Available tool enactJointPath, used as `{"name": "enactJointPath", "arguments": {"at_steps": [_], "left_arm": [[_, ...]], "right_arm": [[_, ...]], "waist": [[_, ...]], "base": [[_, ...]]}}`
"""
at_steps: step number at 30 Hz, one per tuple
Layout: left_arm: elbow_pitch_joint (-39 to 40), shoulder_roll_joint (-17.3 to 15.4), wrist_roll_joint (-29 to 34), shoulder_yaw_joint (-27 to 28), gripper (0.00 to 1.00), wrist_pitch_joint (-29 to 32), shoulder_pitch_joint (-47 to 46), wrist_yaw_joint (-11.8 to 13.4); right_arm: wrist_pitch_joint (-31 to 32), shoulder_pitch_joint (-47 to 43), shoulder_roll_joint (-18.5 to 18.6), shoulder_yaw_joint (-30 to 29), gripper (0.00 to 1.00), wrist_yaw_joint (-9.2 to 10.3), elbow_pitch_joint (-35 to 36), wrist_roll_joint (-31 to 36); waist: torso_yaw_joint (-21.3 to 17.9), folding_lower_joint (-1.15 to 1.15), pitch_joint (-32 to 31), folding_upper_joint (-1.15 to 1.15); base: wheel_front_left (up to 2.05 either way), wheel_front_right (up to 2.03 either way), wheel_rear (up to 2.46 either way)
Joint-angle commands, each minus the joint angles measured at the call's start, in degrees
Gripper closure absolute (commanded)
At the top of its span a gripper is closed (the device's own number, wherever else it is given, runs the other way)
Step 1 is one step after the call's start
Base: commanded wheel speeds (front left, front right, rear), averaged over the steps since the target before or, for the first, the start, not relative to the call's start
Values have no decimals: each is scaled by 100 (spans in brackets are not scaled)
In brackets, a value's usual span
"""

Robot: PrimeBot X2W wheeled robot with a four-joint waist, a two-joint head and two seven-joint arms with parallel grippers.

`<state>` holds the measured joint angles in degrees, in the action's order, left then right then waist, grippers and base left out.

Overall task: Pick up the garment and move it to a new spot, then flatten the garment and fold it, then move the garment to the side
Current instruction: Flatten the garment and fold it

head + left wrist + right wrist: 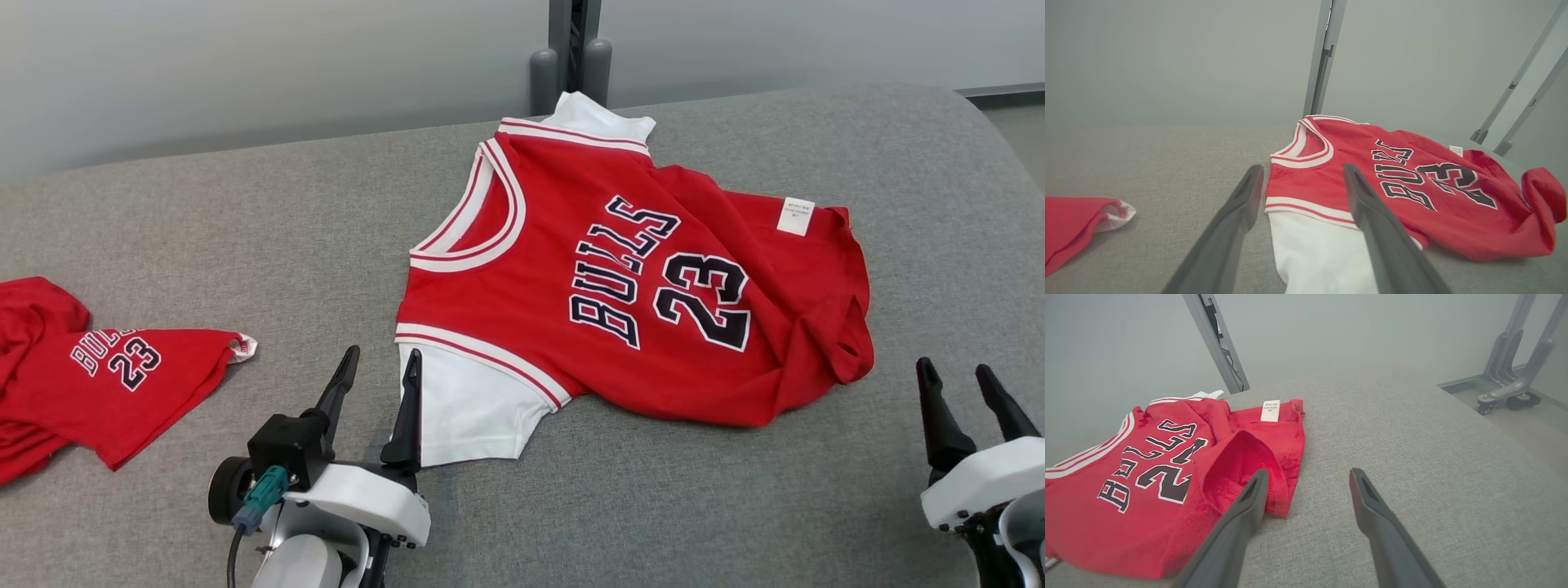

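The garment is a red jersey with white sleeves, black "BULLS 23" lettering and a white label, lying spread but rumpled on the grey padded surface, neck toward the left. Its bottom hem is bunched and curled up at the right end. My left gripper stands open just off the near white sleeve, nothing between its fingers; in the left wrist view the gripper frames the garment shoulder. My right gripper is open to the right of the hem, empty; in the right wrist view it sits beside the curled hem.
A second red jersey lies crumpled at the left edge of the grey surface. A grey post rises behind the surface's far edge. Beyond the right edge are floor and a wheeled metal frame.
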<state>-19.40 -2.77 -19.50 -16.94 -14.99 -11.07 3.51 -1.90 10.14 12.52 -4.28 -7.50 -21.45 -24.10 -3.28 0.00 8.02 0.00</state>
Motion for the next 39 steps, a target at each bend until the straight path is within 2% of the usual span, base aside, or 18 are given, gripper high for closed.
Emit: {"name": "enactJointPath", "arguments": {"at_steps": [1, 10, 26, 27, 28, 29, 39], "left_arm": [[-10, -23, 46, 36, 0, -23, -36, -40], [-49, -24, 107, 4, 0, -23, -107, -94], [-53, -23, 119, -26, 0, -23, -129, -126], [-48, -23, 122, -27, 0, -23, -119, -128], [-45, -23, 127, -26, 0, -23, -109, -126], [-44, -23, 132, -24, 0, -23, -101, -125], [-77, -24, 184, 69, 0, -23, -56, -122]], "right_arm": [[-80, -77, -53, 79, 0, 2, 92, -55], [-125, -167, 140, 762, 0, 2, 96, 7], [-300, 337, 204, 903, 0, 2, -879, 579], [-305, 352, 194, 896, 17, 2, -928, 587], [-320, 366, 190, 894, 64, 2, -980, 605], [-333, 386, 189, 903, 100, 2, -1016, 616], [-378, 502, 241, 1117, 100, 2, -1009, 632]], "waist": [[-29, 0, 18, 0], [40, 0, 58, 0], [463, 0, 201, 0], [476, 0, 200, 0], [486, 0, 202, 0], [492, 0, 204, 0], [155, 0, 122, 0]], "base": [[0, 0, 0], [0, 0, 0], [0, 0, 0], [0, 0, 0], [0, 0, 0], [0, 0, 0], [0, 0, 0]]}}
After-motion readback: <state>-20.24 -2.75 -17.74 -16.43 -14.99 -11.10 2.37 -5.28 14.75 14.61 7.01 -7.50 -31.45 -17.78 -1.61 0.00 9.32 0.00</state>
